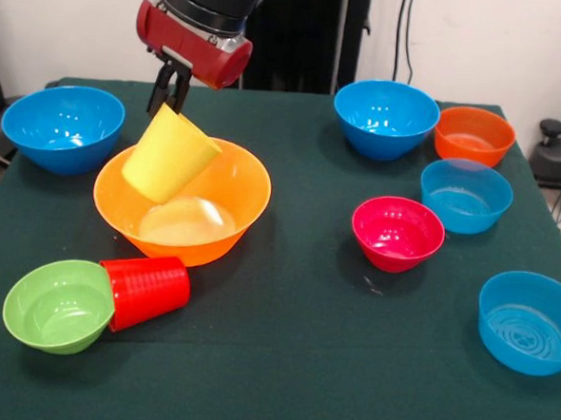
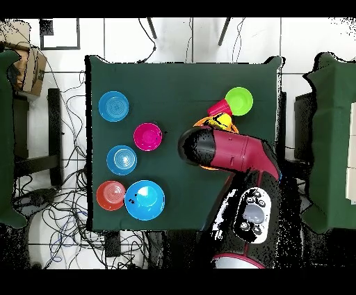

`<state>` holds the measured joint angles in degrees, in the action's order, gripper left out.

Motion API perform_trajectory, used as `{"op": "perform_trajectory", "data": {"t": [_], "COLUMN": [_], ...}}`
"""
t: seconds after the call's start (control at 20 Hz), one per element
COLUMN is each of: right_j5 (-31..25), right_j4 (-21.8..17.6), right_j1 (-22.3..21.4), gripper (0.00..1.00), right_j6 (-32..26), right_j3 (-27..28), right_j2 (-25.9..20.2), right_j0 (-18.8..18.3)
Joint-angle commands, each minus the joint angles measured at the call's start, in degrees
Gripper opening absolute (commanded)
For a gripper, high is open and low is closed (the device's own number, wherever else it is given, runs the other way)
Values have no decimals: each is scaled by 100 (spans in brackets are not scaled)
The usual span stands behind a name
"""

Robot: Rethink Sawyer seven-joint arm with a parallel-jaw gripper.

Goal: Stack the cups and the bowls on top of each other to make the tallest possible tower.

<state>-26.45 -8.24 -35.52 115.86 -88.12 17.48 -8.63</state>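
While the overhead view hides most of the big yellow-orange bowl [image 1: 185, 209] under the red and black arm [image 2: 233, 154], the front view shows it fully, and I take this bowl as the landmark. Inside it the yellow cup [image 1: 170, 154] hangs tilted, its base turned down toward the bowl's glossy bottom, and the gripper [image 1: 169, 93] pinches the cup at its upper end with both dark fingers pressed on it. Whether the cup touches the bowl floor, I cannot tell. Just in front of the bowl the red cup [image 1: 146, 290] lies on its side, with fine ribbing on its wall, and its mouth is pushed against the light green bowl [image 1: 57, 305], so the opening is hidden. Behind and to one side of the landmark stands a deep blue bowl [image 1: 63, 127], which the overhead view does not show because the arm covers it. Well apart on the other side of the green cloth [image 1: 290, 363] stand a second deep blue bowl [image 1: 386, 118], the orange bowl [image 1: 474, 134], the pink-red bowl [image 1: 397, 233] and two paler translucent blue bowls [image 1: 465, 195], one of them [image 1: 531, 322] cut off by the picture's edge.
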Motion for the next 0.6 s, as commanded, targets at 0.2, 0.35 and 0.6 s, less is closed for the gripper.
{"op": "perform_trajectory", "data": {"t": [0.2, 0.35, 0.6], "right_j5": [533, 548, 487], "right_j4": [-13, 0, 35], "right_j1": [373, 435, 381], "gripper": [0, 0, 0], "right_j6": [820, 879, 916], "right_j3": [-270, -213, -331], "right_j2": [-217, -123, -5], "right_j0": [-30, 44, 149]}}
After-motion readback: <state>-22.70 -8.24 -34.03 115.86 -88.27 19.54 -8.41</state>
